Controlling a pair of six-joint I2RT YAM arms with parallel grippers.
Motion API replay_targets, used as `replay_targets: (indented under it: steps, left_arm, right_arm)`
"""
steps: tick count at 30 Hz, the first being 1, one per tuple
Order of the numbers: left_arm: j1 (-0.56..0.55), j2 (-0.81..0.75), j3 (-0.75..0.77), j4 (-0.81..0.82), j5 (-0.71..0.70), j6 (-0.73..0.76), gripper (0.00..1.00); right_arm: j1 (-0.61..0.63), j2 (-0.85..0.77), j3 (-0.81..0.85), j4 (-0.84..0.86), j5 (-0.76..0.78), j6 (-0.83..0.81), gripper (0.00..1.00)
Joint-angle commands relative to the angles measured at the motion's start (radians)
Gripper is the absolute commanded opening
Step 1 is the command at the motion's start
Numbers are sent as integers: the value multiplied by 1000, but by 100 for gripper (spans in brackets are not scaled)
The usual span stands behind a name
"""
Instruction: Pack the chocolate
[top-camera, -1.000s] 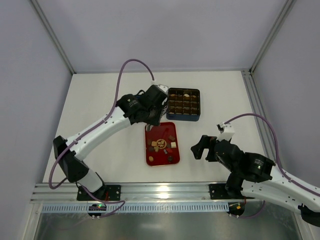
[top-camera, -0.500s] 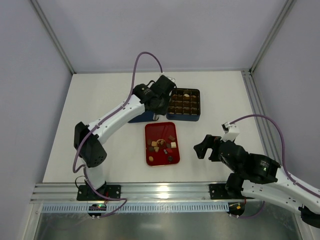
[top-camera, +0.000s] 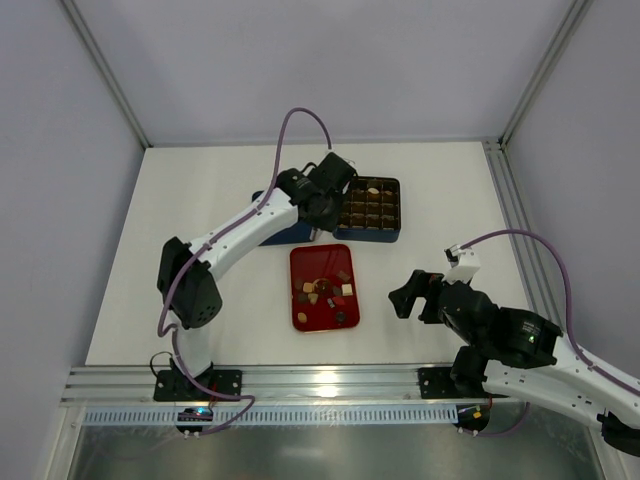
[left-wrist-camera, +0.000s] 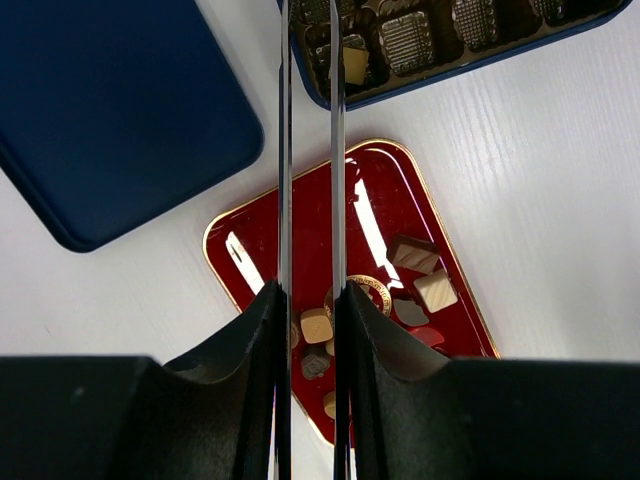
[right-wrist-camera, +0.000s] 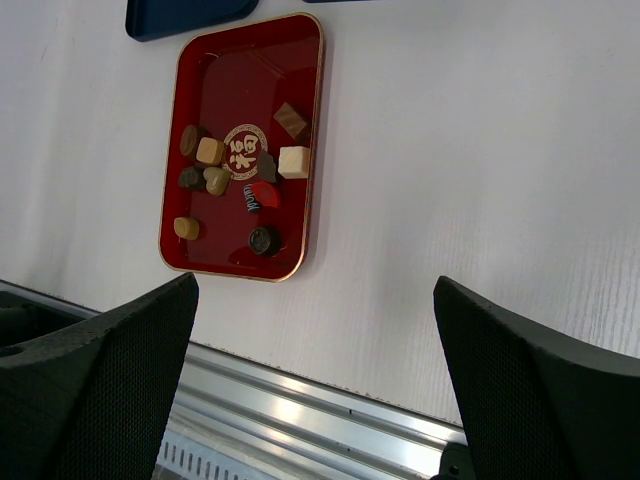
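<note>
While the left gripper (left-wrist-camera: 308, 15) hangs at the left edge of the dark blue chocolate box (top-camera: 370, 236), its two thin fingers (left-wrist-camera: 283, 150) stand parallel with only a narrow slit between them; their tips run off the top of the wrist view, so I cannot tell whether a piece is pinched there. Most of the chocolate (right-wrist-camera: 210, 150) lies loose in the red tray (right-wrist-camera: 250, 90), just on the near side of the box; dark, tan and cream pieces cluster around the gold emblem at its middle. One tan square (left-wrist-camera: 352, 62) sits in a corner cell of the box, just beside the fingers. The blue lid (left-wrist-camera: 120, 110) lies flat on the white table (right-wrist-camera: 480, 150), left of the box. The right gripper (right-wrist-camera: 315, 290) hovers above bare table to the right of the tray, jaws spread wide with nothing between them.
</note>
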Motion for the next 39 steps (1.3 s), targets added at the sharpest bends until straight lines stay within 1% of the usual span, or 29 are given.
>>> replay_targets:
  steps: [1,4,5,9,18,27,31,39]
  left_arm:
    - [6,-1,36,50,11,18,22]
    - [6,2,38,53,17,20,23]
    - [7,4,39,51,17,20,27]
    - [6,4,42,48,17,23,30]
    - [7,-7,42,45,19,26,35]
    - [6,-42,45,27,34,23,35]
    - [7,-105,18,10,56,6,34]
    - [4,-320,-177,-16,137,-35,35]
  right_arm:
    - [4,-8,38,5,26,9,100]
    - [4,-8,38,5,26,9,100]
    - [4,-10,37,5,28,11,100]
    - [4,-10,36,5,28,11,100]
    - [4,-7,35,16,23,12,100]
    - [4,-7,36,13,22,11,100]
    - [4,-7,32,16,25,12,100]
    - [4,4,20,30,22,9,100]
